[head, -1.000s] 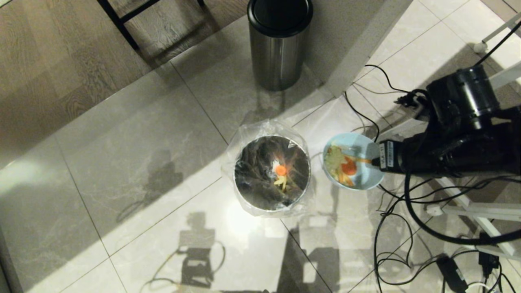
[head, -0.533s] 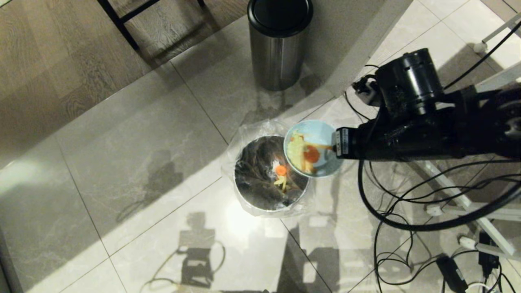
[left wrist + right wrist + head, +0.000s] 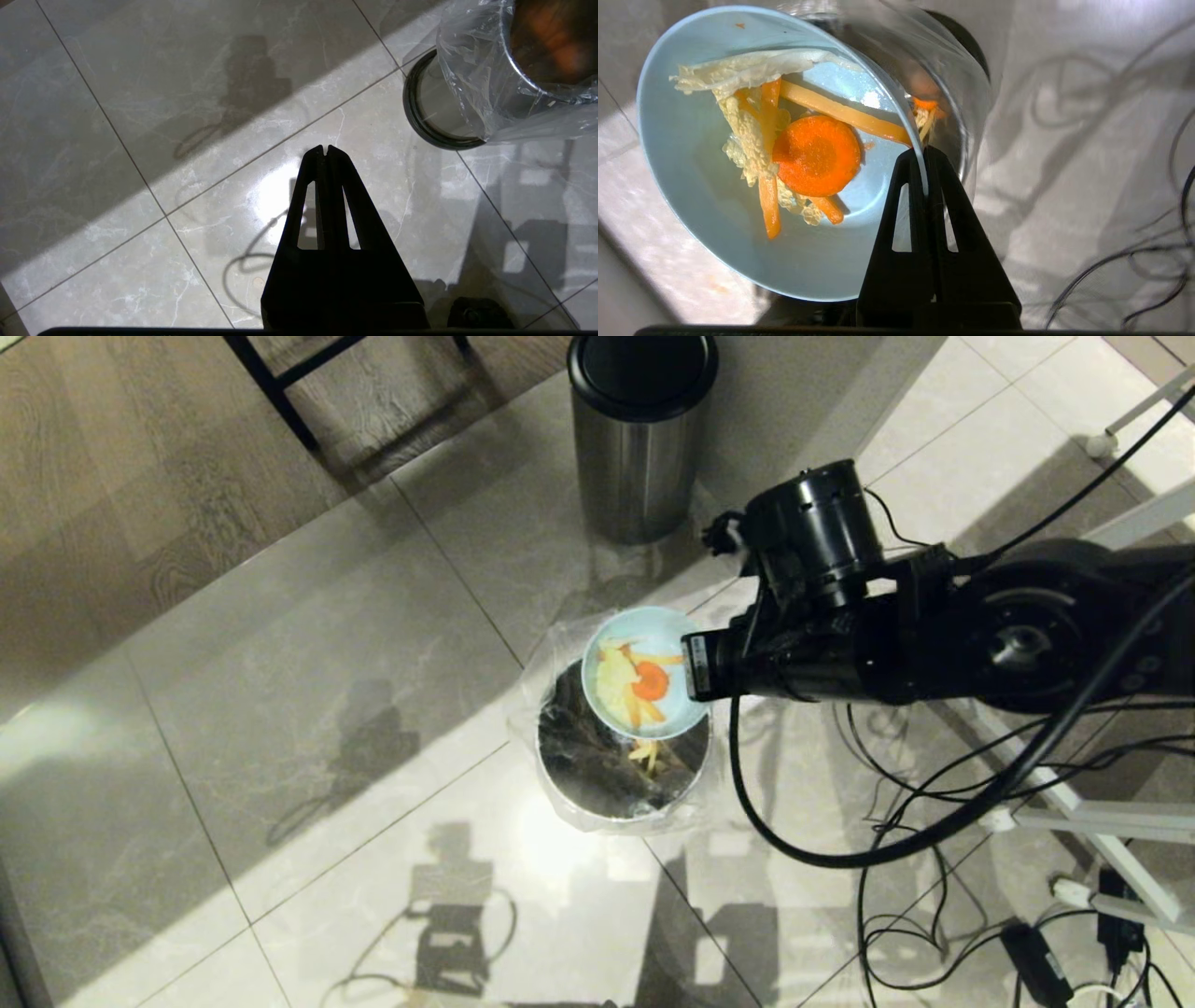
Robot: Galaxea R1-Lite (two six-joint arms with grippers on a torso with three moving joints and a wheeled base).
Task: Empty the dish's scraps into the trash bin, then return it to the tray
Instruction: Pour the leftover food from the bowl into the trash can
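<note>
The pale blue dish [image 3: 616, 649] [image 3: 691, 186] hangs tilted over the back half of the trash bin [image 3: 597, 784], a shiny metal bin with a clear bag over its rim [image 3: 472, 79]. My right gripper [image 3: 693, 665] [image 3: 923, 154] is shut on the dish's rim, reaching in from the right. The scraps [image 3: 639, 683] [image 3: 812, 154], a carrot slice, orange sticks and pale leaf, lie inside the dish. More scraps [image 3: 646, 753] sit in the bin. My left gripper [image 3: 325, 149] is shut and empty above the floor near the bin. The tray is out of view.
A brushed-steel cylinder with a black lid [image 3: 639, 429] stands behind the trash bin. Black cables [image 3: 896, 896] lie on the tiles to the right, beside a white frame [image 3: 1102, 821]. A dark chair leg [image 3: 280, 401] is at the back left.
My right arm has swung left, carrying the dish from beside the trash bin to above its opening.
</note>
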